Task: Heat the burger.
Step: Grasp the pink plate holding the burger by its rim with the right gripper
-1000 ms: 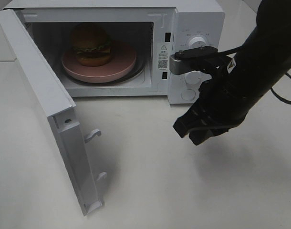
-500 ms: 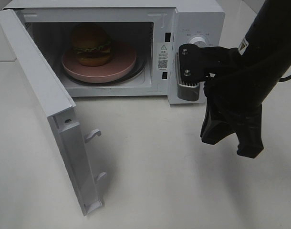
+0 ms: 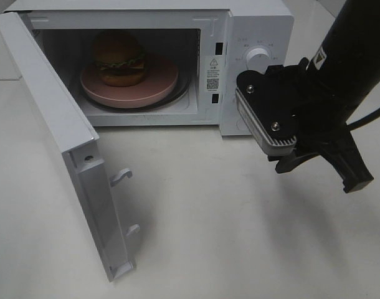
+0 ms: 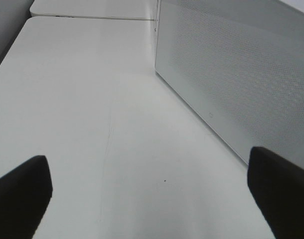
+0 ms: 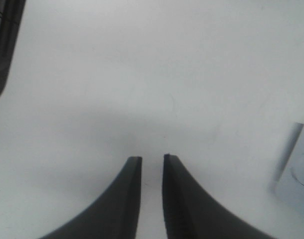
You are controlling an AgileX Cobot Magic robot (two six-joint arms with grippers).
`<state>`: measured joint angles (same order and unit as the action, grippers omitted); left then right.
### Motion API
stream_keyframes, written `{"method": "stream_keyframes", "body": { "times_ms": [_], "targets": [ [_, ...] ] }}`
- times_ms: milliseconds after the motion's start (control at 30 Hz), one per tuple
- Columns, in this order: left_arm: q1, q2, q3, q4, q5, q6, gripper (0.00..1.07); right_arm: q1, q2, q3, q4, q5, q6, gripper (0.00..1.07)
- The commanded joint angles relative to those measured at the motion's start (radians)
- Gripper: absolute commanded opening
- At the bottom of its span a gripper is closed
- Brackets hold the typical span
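The burger [image 3: 119, 59], with a glossy brown bun, green lettuce and a dark patty, sits on a round pink plate [image 3: 160, 85] inside the white microwave [image 3: 258, 18]. The microwave's door [image 3: 47, 106] is swung wide open to the left. My right gripper [image 3: 322, 175] hangs in front of the control panel, low over the table, well right of the burger. In the right wrist view my right gripper [image 5: 152, 157] has its jaws parted by a narrow gap with nothing between them. My left gripper [image 4: 151, 172] is wide open and empty beside the door's mesh face [image 4: 231, 74]. It does not show in the exterior high view.
The round dial [image 3: 258, 58] on the control panel is just left of my right arm. The open door juts toward the table's front left, with its latch hooks [image 3: 121, 176] sticking out. Bare white table [image 3: 202, 224] lies in front of the microwave.
My right arm has swung to the right, away from the microwave's opening, and its wrist has turned. Its jaws went from shut to slightly parted. The burger, plate and door have not moved.
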<state>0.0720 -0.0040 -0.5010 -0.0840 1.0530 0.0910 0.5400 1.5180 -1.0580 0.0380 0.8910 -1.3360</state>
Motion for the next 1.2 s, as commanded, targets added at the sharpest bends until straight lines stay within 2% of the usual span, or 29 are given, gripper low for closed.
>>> {"method": "stream_keyframes", "body": {
  "times_ms": [33,67,100,133,167,200,233,267,300,333,367,600,1200],
  "targets": [
    [0.000,-0.020,0.004,-0.010,-0.015,-0.003,1.00,0.000,-0.005,-0.008,-0.051,-0.078,0.006,0.43],
    [0.000,-0.020,0.004,-0.010,-0.015,-0.003,1.00,0.000,-0.005,-0.008,-0.055,-0.097,0.017,0.47],
    [0.000,-0.020,0.004,-0.010,-0.015,-0.003,1.00,0.000,-0.005,-0.008,-0.055,-0.097,0.017,0.47],
    [0.000,-0.020,0.004,-0.010,-0.015,-0.003,1.00,0.000,-0.005,-0.008,-0.055,-0.145,0.047,0.59],
    [0.000,-0.020,0.004,-0.010,-0.015,-0.003,1.00,0.000,-0.005,-0.008,-0.055,-0.167,0.057,0.66],
    [0.000,-0.020,0.004,-0.010,-0.015,-0.003,1.00,0.000,-0.005,-0.008,-0.055,-0.167,0.057,0.66],
    [0.000,-0.020,0.004,-0.010,-0.015,-0.003,1.00,0.000,-0.005,-0.008,-0.055,-0.193,0.069,0.78],
    [0.000,-0.020,0.004,-0.010,-0.015,-0.003,1.00,0.000,-0.005,-0.008,-0.055,-0.201,0.069,0.84],
    [0.000,-0.020,0.004,-0.010,-0.015,-0.003,1.00,0.000,-0.005,-0.008,-0.055,-0.201,0.069,0.84],
    [0.000,-0.020,0.004,-0.010,-0.015,-0.003,1.00,0.000,-0.005,-0.008,-0.063,-0.216,0.067,0.92],
    [0.000,-0.020,0.004,-0.010,-0.015,-0.003,1.00,0.000,-0.005,-0.008,-0.068,-0.224,0.067,0.94],
    [0.000,-0.020,0.004,-0.010,-0.015,-0.003,1.00,0.000,0.006,-0.009,-0.126,-0.261,0.067,0.94],
    [0.000,-0.020,0.004,-0.010,-0.015,-0.003,1.00,0.080,0.168,-0.158,-0.142,-0.388,0.066,0.90]
  ]
}}
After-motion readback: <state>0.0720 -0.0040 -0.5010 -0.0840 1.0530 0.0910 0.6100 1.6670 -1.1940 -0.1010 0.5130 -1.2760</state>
